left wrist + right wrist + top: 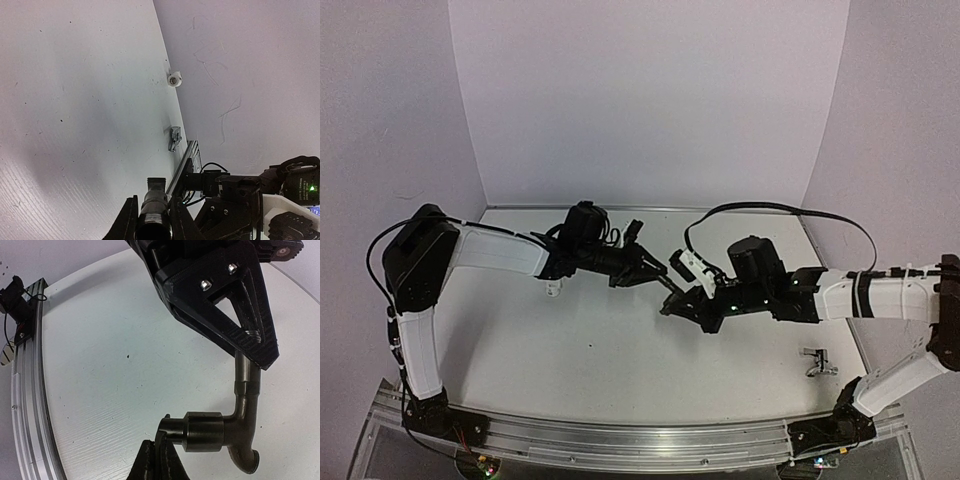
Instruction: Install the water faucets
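- Aluminium rail [640, 445]: runs along the near edge of the table [600, 350], carries both arm bases, and serves as the landmark for all places below.
- Dark faucet [220, 432]: held in the air over the middle of the table, well away from the rail. It is an elbow-shaped body with a thick collar and a short spout, and it is gripped at both ends.
- Left gripper [152, 215]: clenched on the dark faucet. In the right wrist view its ribbed finger [252, 335] clamps the thin stem above the elbow.
- Right gripper [155, 460]: its fingers are pressed together, pinching the narrow end piece of the dark faucet beside the collar.
- Silver faucet [817, 362]: lies on the table near the right end of the rail, apart from both grippers.
- White fitting by the wall [174, 79]: lies on the table's right edge, farther from the rail than the silver faucet.
- White fitting under the left arm [553, 290]: stands on the table, well away from the rail.
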